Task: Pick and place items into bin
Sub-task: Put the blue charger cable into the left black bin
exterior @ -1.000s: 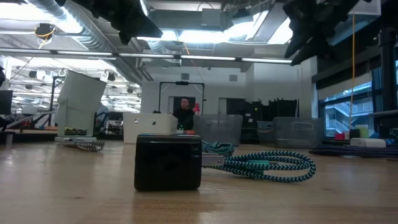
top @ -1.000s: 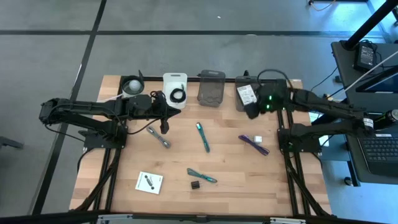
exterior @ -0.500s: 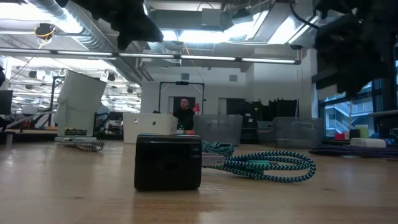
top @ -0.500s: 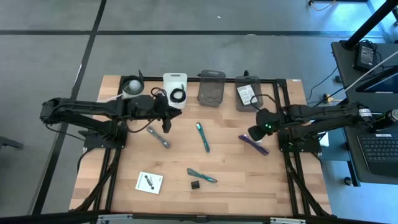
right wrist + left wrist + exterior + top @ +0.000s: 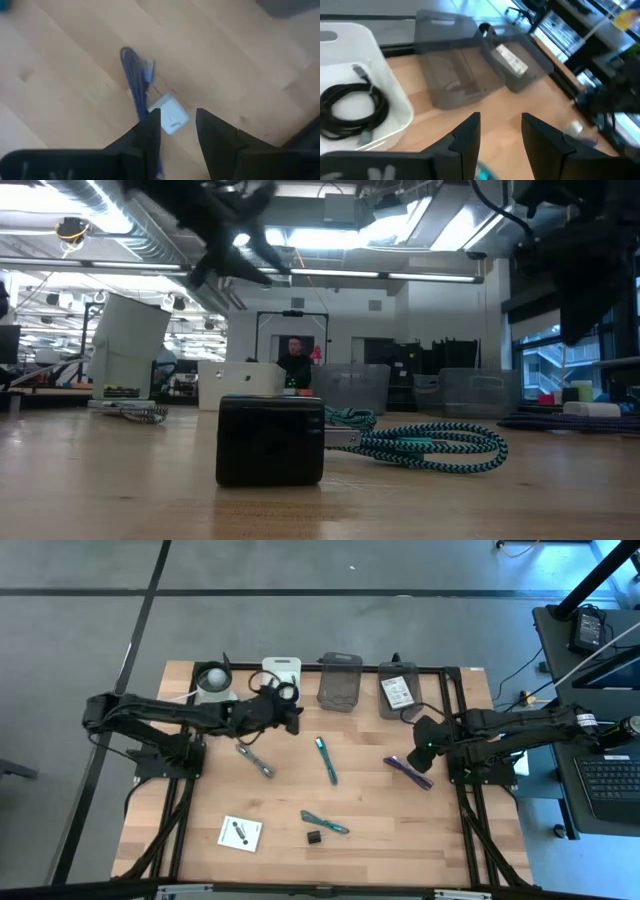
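- The black coiled cable (image 5: 352,112) lay inside the white rectangular plastic bin (image 5: 395,95) at the table's back edge, a grey plug end resting across its loop.
- The left gripper (image 5: 501,131) hung just in front of that bin, its two dark fingers spread apart with nothing between them.
- Beside the white bin stood a smoky grey translucent bin (image 5: 451,75) whose contents I could not make out, then a second grey bin (image 5: 398,691) holding a white printed card (image 5: 511,58); its print was too blurred to read.
- The purple strip (image 5: 134,75) and the small white cube (image 5: 170,117) lay touching on the wooden table (image 5: 360,790) under the right gripper (image 5: 176,131), whose fingers stood parted and pinched nothing.
- The teal bundled cable, grey bundled cable (image 5: 255,760), teal tie (image 5: 325,823), tiny black block (image 5: 314,837) and a white card (image 5: 241,833) with dark marks lay loose on the table.
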You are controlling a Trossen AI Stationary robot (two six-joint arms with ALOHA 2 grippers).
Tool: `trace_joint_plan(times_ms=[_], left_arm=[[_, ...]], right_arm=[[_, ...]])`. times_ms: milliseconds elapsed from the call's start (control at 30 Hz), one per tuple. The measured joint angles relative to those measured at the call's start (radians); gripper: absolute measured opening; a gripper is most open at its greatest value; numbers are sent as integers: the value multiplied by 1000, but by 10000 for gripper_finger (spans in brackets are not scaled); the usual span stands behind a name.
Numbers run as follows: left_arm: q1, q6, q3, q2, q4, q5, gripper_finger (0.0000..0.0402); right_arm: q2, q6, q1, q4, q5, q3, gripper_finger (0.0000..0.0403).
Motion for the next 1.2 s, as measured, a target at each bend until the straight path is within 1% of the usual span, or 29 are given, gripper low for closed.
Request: trace_joint_plan(times_ms=[133, 200, 267, 333, 400, 500, 600, 667, 733, 800, 933, 1067, 1200], left_arm=[[0, -51, 185, 177, -31, -25, 137], [0, -77, 310, 282, -97, -28, 136], [1, -146, 440, 380, -214, -23, 135], [7, -241, 569, 470, -343, 37, 135], [16, -303, 678, 548, -469, 96, 135], [22, -375, 791, 640, -567, 127, 135], [22, -504, 832, 708, -579, 150, 136], [22, -603, 834, 738, -583, 190, 136], [19, -657, 835, 769, -608, 236, 135], [12, -689, 835, 800, -641, 283, 134], [-7, -758, 835, 848, -659, 315, 136], [-18, -775, 834, 870, -663, 331, 134], [-20, -776, 834, 873, -684, 324, 135]], right_arm=[[0, -101, 0, -44, 22, 0, 127], [0, -125, 0, -75, 64, 0, 127], [-1, -144, -1, -110, 113, 0, 127], [-3, -170, -1, -132, 156, 0, 127], [-6, -199, -1, -147, 176, 0, 127], [-14, -252, -1, -149, 176, 0, 127], [-25, -292, -1, -148, 176, 0, 127], [-33, -301, -1, -148, 176, 0, 127], [-44, -303, -1, -148, 176, 0, 127], [-54, -303, -1, -148, 176, 0, 127], [-81, -303, -1, -149, 176, 0, 127], [-113, -303, -1, -150, 176, 0, 127], [-138, -303, -1, -147, 177, 0, 127]])
